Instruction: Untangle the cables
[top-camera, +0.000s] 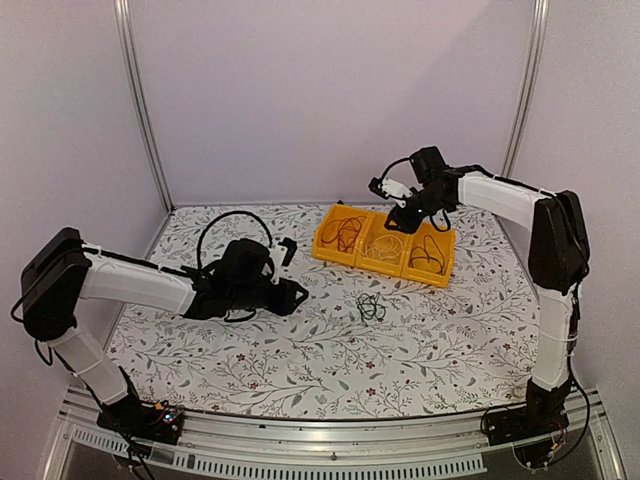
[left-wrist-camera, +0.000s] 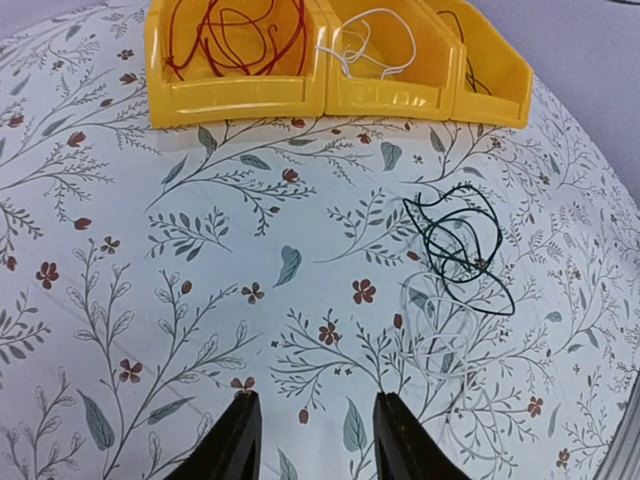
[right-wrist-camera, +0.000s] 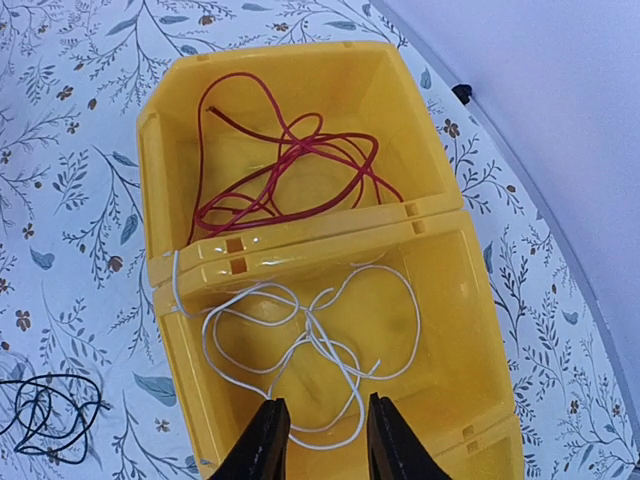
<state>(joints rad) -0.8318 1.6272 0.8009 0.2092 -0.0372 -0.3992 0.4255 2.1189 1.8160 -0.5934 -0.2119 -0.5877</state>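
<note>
The left hand (left-wrist-camera: 315, 435) hangs low over the flower-patterned table (left-wrist-camera: 150, 300), its two black fingers parted with nothing between them. Ahead of it and off to its right, just past a faint pale loop (left-wrist-camera: 440, 335) that is hard to make out, lies the thin dark green cable (left-wrist-camera: 455, 245). It is a loose coil with no clear long axis, short of the three joined yellow plastic bins (left-wrist-camera: 390, 98). This hand looks the nearer to it. Farther on, the right hand (right-wrist-camera: 325, 435) hovers over the middle bin, fingers apart and empty, with the thin white cable (right-wrist-camera: 310, 335) lying loose beneath. The red cable (right-wrist-camera: 290, 165) fills the neighbouring bin.
</note>
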